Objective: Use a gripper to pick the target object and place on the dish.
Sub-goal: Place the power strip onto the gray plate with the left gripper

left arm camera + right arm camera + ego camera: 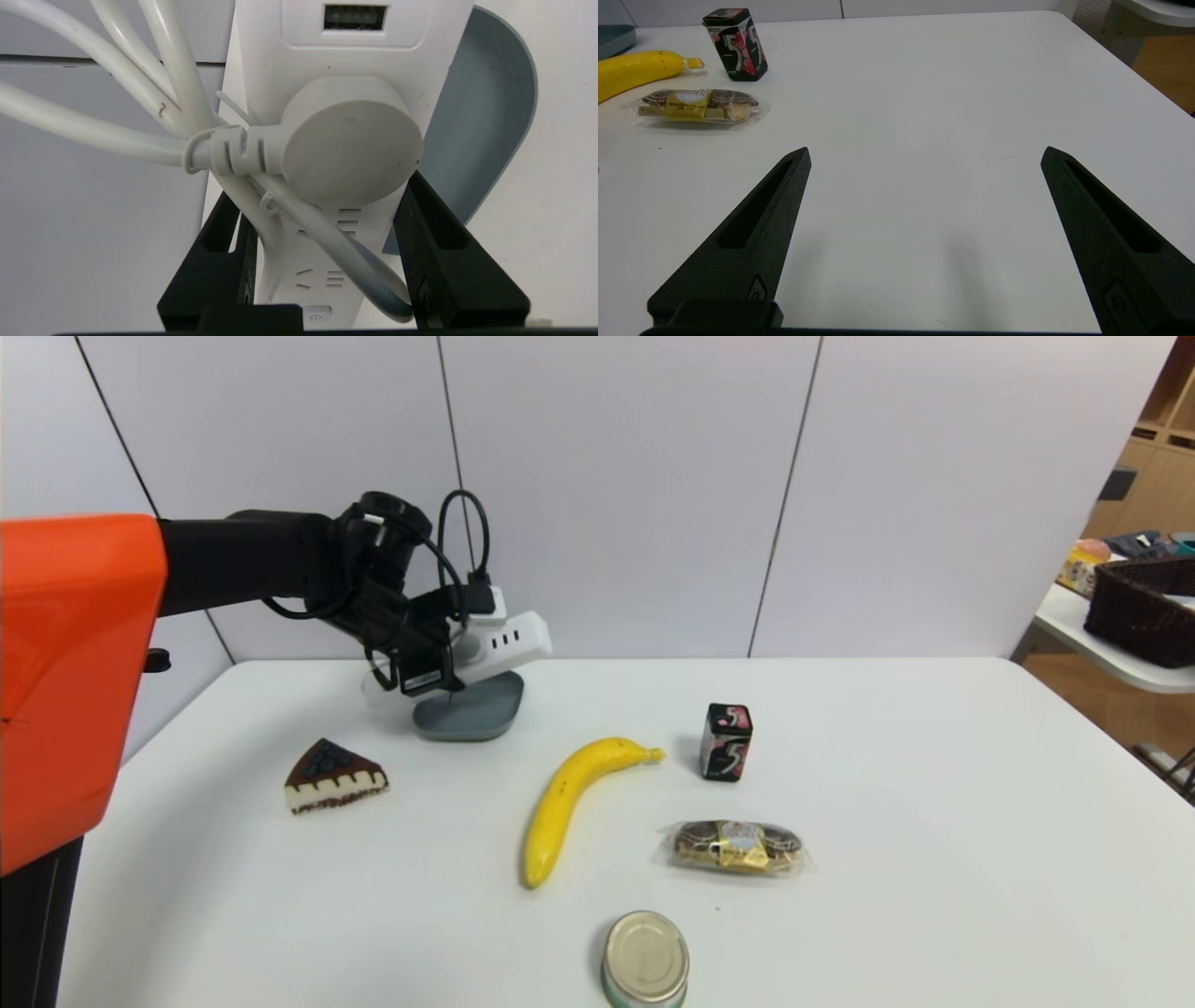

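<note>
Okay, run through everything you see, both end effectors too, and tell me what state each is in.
Left end effector: closed on the strip
Right end effector: open, above the table
Strip: gripped, tilted, over the dish
Plug: against the strip's face
Cord: looped
Dish: right way up
Banana: unpeeled
Can: upright, lid on
Gum: upright
Chocolates: wrapped
Cake: cut slice

The head view's lower edge crops the tin can [646, 957]; the power strip [310, 252] partly hides the dish [486, 107].
</note>
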`<action>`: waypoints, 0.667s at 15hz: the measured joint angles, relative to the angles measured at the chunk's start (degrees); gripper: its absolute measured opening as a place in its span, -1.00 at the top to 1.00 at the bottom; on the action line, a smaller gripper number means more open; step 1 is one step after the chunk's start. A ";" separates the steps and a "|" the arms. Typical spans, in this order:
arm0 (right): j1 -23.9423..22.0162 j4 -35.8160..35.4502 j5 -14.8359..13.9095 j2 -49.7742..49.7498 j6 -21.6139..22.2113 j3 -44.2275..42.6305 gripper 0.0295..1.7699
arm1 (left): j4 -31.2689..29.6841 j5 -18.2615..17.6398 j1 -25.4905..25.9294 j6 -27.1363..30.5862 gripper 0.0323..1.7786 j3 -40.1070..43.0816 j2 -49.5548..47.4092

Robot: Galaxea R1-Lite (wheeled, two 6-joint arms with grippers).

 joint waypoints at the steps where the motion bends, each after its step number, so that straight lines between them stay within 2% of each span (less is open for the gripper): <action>1: 0.00 0.00 0.02 0.00 0.00 0.00 -0.93 | -0.12 0.02 -0.11 -0.33 0.05 0.00 0.38; 10: 0.00 0.00 0.02 0.00 0.00 0.00 -0.93 | -0.06 0.06 -0.59 -0.50 0.05 0.01 2.15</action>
